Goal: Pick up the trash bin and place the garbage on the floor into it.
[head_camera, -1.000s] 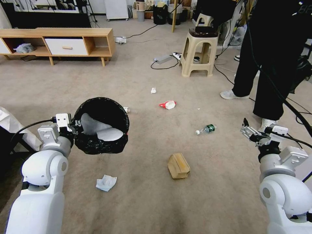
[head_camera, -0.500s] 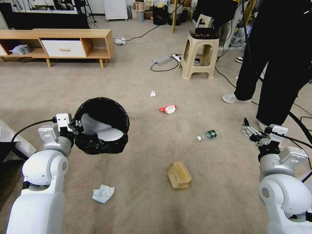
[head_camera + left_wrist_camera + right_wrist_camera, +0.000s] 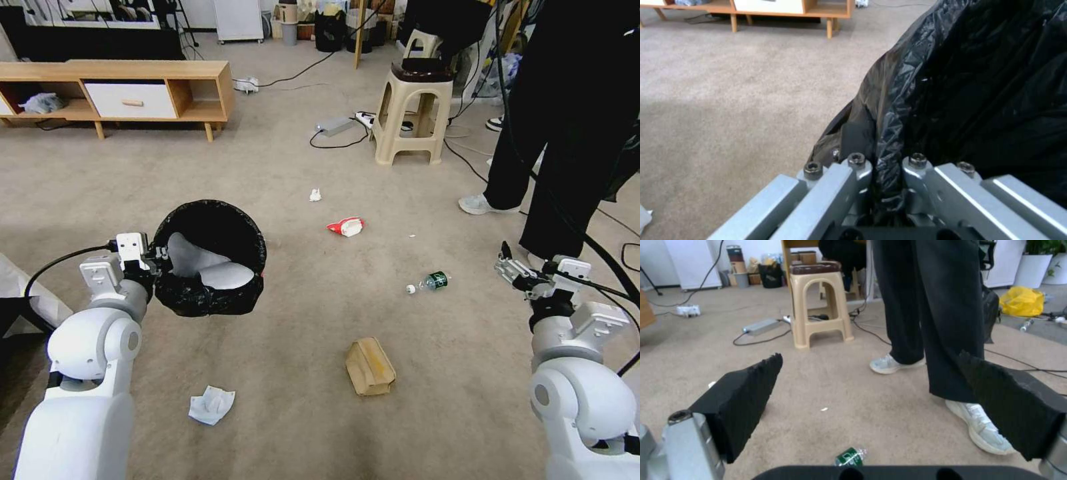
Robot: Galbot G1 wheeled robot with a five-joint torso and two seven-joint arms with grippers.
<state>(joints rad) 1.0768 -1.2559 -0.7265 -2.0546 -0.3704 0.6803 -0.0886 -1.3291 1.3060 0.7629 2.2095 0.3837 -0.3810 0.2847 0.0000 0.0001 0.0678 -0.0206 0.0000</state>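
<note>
Left gripper (image 3: pixel 155 261) holds trash bin (image 3: pixel 208 259) off the carpet (image 3: pixel 300 320), litter scattered ahead.
Left jaws clamped on the bin's bag-lined rim; right gripper (image 3: pixel 871 406) wide open, empty, above a green-labelled bottle (image 3: pixel 429 282). Brown paper bag (image 3: pixel 370 366), red-and-white wrapper (image 3: pixel 345 227), white wad (image 3: pixel 315 195) lie well apart.

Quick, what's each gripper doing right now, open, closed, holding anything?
Left gripper: shut on the trash bin rim, bin held off the floor.
Right gripper: open, holding nothing.
</note>
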